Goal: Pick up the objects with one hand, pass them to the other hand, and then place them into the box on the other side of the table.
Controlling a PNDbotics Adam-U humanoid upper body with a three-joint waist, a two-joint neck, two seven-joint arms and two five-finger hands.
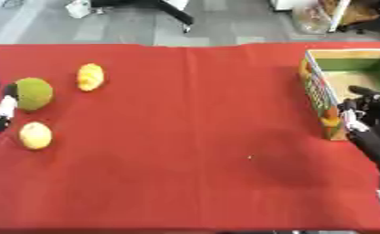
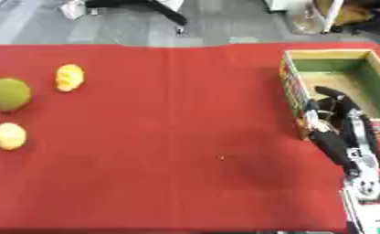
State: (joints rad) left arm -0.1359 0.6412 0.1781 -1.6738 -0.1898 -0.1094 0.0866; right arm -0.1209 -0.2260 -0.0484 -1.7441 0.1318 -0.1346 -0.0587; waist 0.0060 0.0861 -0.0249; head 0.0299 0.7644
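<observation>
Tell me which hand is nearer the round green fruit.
Left. The left hand sits right beside the round green fruit at the table's left edge; the right hand is far across, over the cardboard box.

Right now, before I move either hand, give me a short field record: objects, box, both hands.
surface: red cloth over the table
objects on left side: green round fruit; orange bumpy fruit; yellow round fruit; all apart from each other
box: open cardboard box at right edge
box contents: cannot tell
left hand: at left edge, beside green fruit; fingers unclear
right hand: over the box's near end, fingers relaxed, holding nothing
</observation>
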